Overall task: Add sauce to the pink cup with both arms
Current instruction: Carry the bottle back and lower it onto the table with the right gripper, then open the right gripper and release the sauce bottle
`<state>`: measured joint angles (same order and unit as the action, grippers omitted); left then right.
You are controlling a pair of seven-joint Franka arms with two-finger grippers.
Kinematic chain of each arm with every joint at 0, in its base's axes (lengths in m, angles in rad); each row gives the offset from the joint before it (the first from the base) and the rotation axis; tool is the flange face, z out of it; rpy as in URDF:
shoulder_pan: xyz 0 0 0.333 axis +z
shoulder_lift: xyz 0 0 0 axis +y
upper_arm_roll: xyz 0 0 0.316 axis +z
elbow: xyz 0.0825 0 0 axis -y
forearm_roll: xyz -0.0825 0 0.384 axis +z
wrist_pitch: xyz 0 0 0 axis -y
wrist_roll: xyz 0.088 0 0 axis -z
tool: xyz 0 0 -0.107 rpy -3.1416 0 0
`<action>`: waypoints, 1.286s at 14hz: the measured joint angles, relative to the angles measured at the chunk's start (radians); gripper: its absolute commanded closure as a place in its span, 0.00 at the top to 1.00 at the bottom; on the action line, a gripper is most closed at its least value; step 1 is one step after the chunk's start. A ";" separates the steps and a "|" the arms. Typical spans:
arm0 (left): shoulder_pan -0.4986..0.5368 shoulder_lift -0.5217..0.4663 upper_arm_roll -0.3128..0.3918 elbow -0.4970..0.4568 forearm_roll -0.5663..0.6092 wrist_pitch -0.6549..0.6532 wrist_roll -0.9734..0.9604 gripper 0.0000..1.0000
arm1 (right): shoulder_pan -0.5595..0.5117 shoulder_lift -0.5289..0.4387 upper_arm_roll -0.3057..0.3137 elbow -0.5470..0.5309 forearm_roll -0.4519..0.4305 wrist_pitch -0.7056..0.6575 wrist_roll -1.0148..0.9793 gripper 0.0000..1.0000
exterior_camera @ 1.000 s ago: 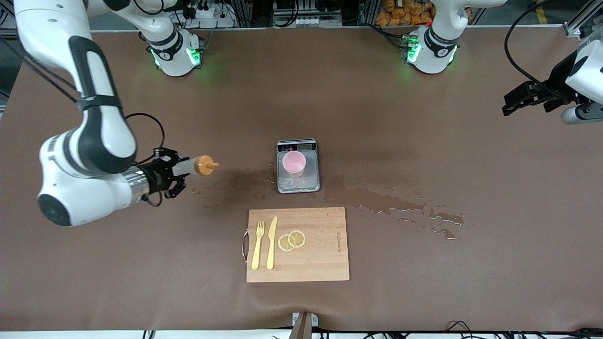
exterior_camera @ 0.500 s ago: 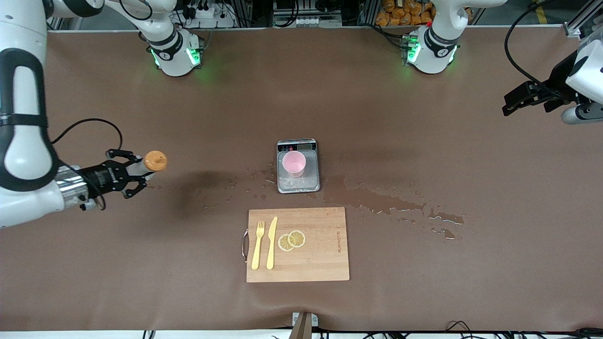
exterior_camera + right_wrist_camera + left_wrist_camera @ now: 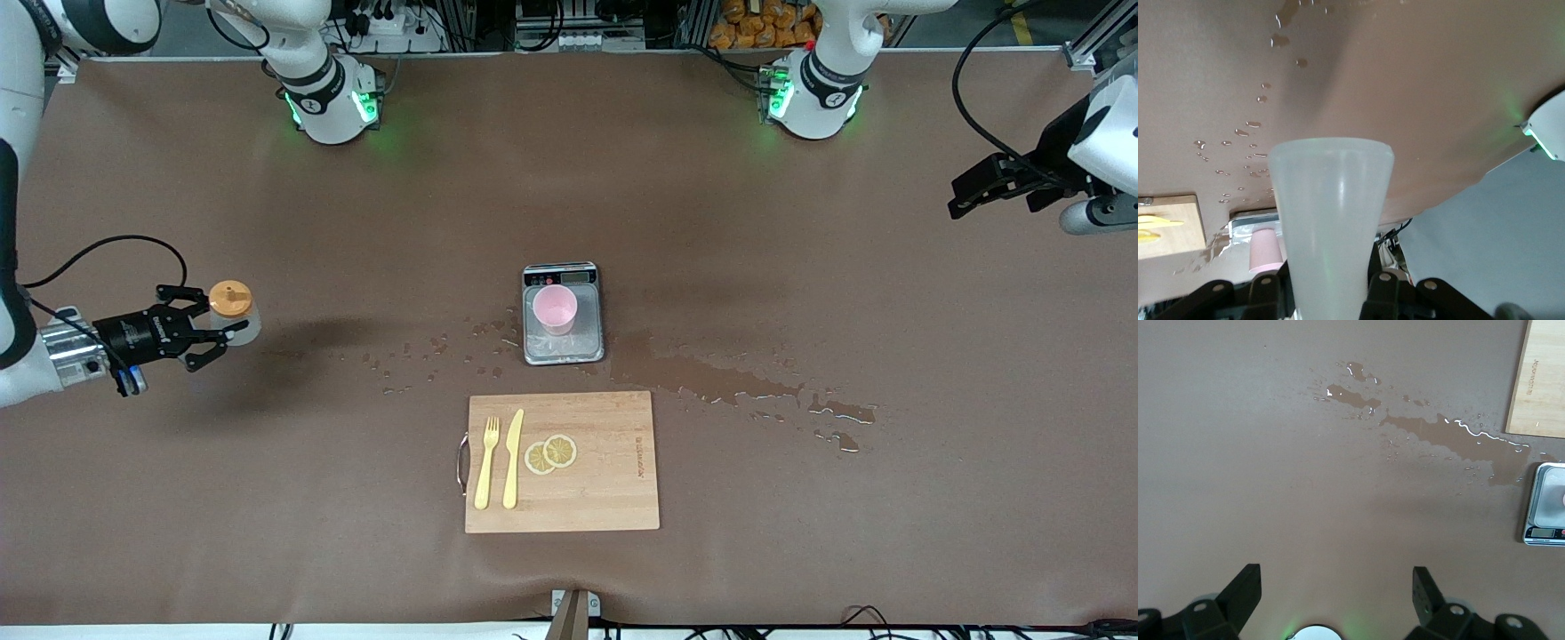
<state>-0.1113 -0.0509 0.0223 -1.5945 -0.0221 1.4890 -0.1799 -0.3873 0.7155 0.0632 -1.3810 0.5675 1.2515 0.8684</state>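
— Where's the sauce bottle (image 3: pixel 238 313)?

— Between the right gripper's (image 3: pixel 216 333) jaws, clamped by its body, orange cap up, over the tabletop (image 3: pixel 356 498) at the right arm's end.

— And the pink cup (image 3: pixel 556 309)?

— Upright on the grey scale (image 3: pixel 562 348) mid-table, well apart from the bottle. A cutting board (image 3: pixel 605 480) lies nearer the camera, with puddles (image 3: pixel 711 378) beside the scale.

— The left gripper (image 3: pixel 973 191)?

— Waiting over its own end, jaws spread wide, empty.

i see 2 white arms (image 3: pixel 307 53) with black bands, green base lights, black cables and black grippers.
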 measured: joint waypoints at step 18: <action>0.000 0.000 0.000 0.001 0.000 0.000 0.000 1.00 | -0.213 0.287 0.000 -0.004 0.135 -0.049 -0.335 0.33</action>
<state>-0.1112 -0.0509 0.0224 -1.5933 -0.0221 1.4890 -0.1799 -0.6002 1.0029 0.0632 -1.3849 0.7028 1.2029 0.5330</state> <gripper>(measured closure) 0.000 0.604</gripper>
